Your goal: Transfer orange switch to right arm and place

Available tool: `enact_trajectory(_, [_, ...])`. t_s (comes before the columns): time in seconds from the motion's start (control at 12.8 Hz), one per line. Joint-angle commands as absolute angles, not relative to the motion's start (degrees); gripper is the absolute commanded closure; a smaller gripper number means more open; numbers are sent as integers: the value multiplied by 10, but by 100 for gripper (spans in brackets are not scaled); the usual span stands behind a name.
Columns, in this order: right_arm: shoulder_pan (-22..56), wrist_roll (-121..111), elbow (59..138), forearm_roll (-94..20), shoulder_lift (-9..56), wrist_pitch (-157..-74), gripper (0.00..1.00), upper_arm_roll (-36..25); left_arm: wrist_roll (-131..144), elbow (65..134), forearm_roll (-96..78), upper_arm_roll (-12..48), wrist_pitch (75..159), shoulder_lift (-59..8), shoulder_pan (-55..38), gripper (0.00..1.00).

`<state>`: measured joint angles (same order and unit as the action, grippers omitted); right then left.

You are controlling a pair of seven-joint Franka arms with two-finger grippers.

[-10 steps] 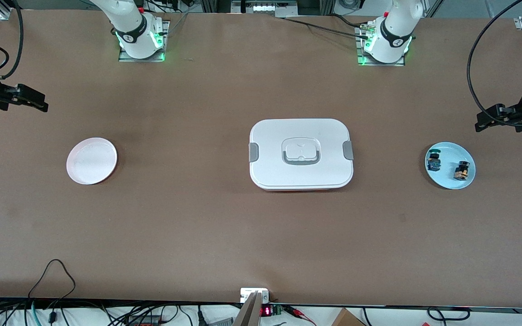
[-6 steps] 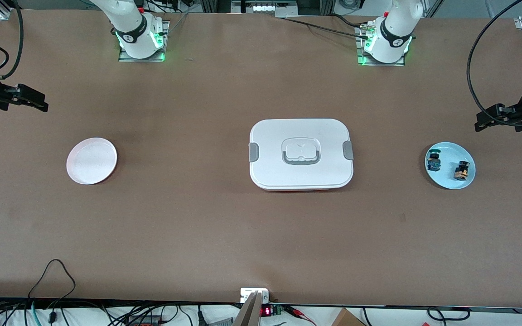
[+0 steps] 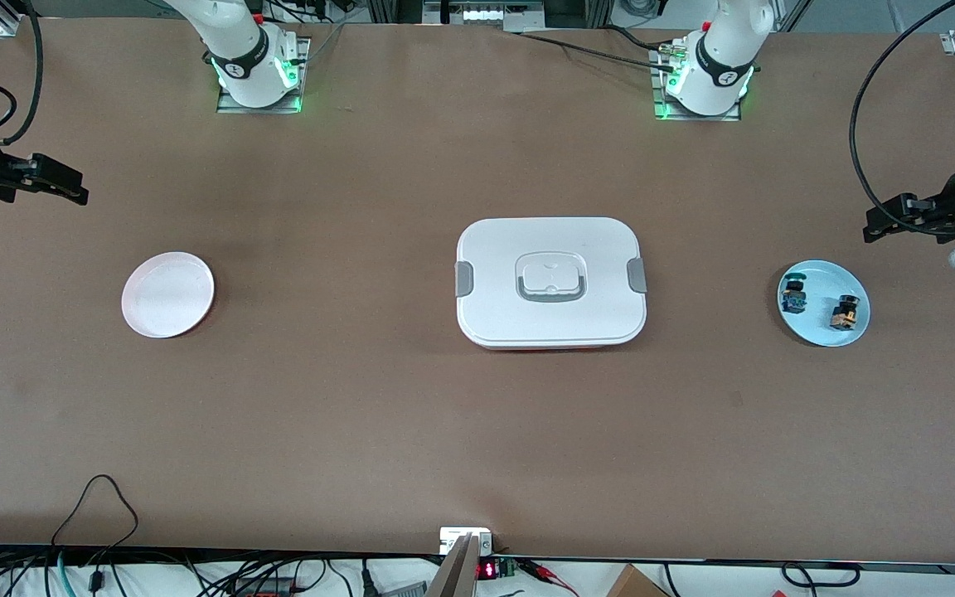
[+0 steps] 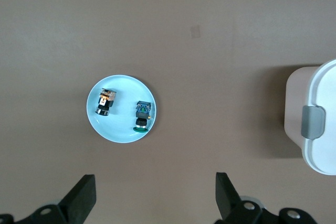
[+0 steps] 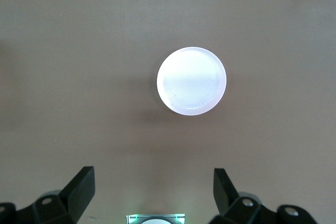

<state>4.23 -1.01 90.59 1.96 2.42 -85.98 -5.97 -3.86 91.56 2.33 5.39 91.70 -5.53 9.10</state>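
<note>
The orange switch [image 3: 847, 312] lies on a light blue plate [image 3: 817, 322] at the left arm's end of the table, beside a similar switch with green and blue parts [image 3: 793, 295]. The left wrist view shows the orange switch [image 4: 105, 102], the green one [image 4: 142, 115] and the plate [image 4: 123, 88]. My left gripper [image 3: 874, 227] [image 4: 155, 182] is open and empty, up over bare table beside the plate. My right gripper [image 3: 73, 191] [image 5: 152, 176] is open and empty, over the right arm's end of the table, apart from a pale pink plate [image 3: 167, 294] [image 5: 191, 81].
A white lidded container [image 3: 551, 282] with grey clips stands at the table's middle, between the two plates; its end shows in the left wrist view [image 4: 320, 124]. Cables hang along the table's edge nearest the front camera [image 3: 96, 497].
My left gripper has shifted slightly over the table beside the blue plate. The right arm, both switches and both plates have not moved.
</note>
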Motion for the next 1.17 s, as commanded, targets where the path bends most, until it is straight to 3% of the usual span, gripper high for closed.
enact_trajectory(0.0, [44, -10, 898, 11, 25, -850, 0, -62, -79, 905, 31, 53, 890, -73, 102, 0])
enact_trajectory(0.31, [44, -10, 898, 11, 25, -851, 0, -62, -344, 907, 34, 52, 885, -94, 127, 0])
enact_trajectory(0.62, [45, -11, 898, 11, 25, -851, 0, -62, -553, 969, 54, 51, 908, -109, 152, 0])
enact_trajectory(0.86, [46, -4, 898, 11, 25, -851, 0, -62, -677, 1046, 54, 52, 975, -112, 184, 0])
enact_trajectory(1.09, [45, -4, 898, 11, 24, -851, 0, -62, -820, 1117, 54, 53, 1103, -117, 202, 0])
